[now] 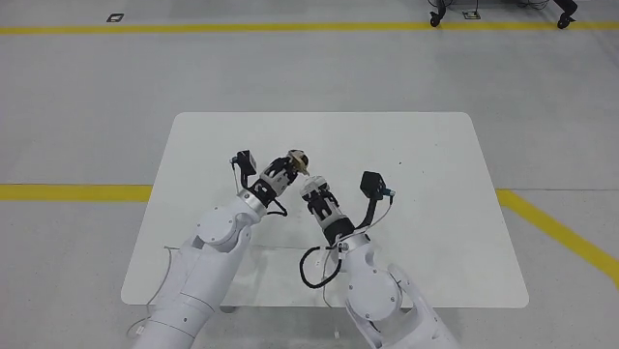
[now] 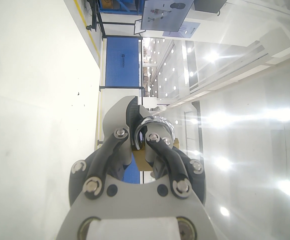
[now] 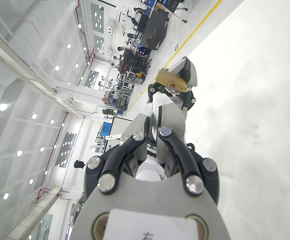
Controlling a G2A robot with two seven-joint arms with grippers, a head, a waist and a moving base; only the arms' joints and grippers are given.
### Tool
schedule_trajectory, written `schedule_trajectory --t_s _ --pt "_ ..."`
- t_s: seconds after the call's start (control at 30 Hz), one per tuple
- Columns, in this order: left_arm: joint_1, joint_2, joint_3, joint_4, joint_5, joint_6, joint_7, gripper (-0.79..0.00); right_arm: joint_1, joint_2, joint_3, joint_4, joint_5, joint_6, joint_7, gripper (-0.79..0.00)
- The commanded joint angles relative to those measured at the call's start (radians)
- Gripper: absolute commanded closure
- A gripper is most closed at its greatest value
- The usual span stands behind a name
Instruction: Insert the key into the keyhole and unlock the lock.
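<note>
Your left gripper [image 1: 282,168] pinches the lock [image 1: 299,161] above the table [image 1: 426,156] centre. Your right gripper [image 1: 311,188], fingers pressed together, sits at the lock's 5 o'clock, near its keyhole [image 3: 171,85].

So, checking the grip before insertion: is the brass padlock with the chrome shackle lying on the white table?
No, the brass padlock is clamped in the left gripper, off the white table.

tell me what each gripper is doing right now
left gripper: closed, holding the padlock.
right gripper: closed, tips by the keyhole; contents cannot be told.
</note>
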Motion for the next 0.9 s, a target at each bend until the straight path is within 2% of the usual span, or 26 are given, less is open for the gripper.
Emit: schedule_trajectory --t_s 0.0,0.1,0.2,0.67,0.87 --pt "-0.009 -0.002 -0.007 0.012 -0.067 0.073 -0.031 0.0 -0.005 -0.006 0.016 -0.01 0.088 -0.04 -0.011 0.0" --pt "-0.025 -0.003 -0.016 0.034 -0.137 0.156 -0.063 0.0 -0.021 -0.013 0.046 -0.014 0.208 -0.152 -0.031 0.0" --pt "-0.036 -0.006 -0.014 0.047 -0.183 0.211 -0.088 0.0 -0.026 -0.016 0.05 0.006 0.219 -0.2 -0.036 0.0" --pt "-0.048 -0.016 0.008 0.038 -0.331 0.402 -0.175 0.0 0.024 -0.039 0.021 0.079 0.231 -0.176 -0.038 0.0" --pt "-0.049 -0.013 -0.001 0.039 -0.348 0.419 -0.18 0.0 0.019 -0.044 0.029 0.072 0.24 -0.18 -0.041 0.0"
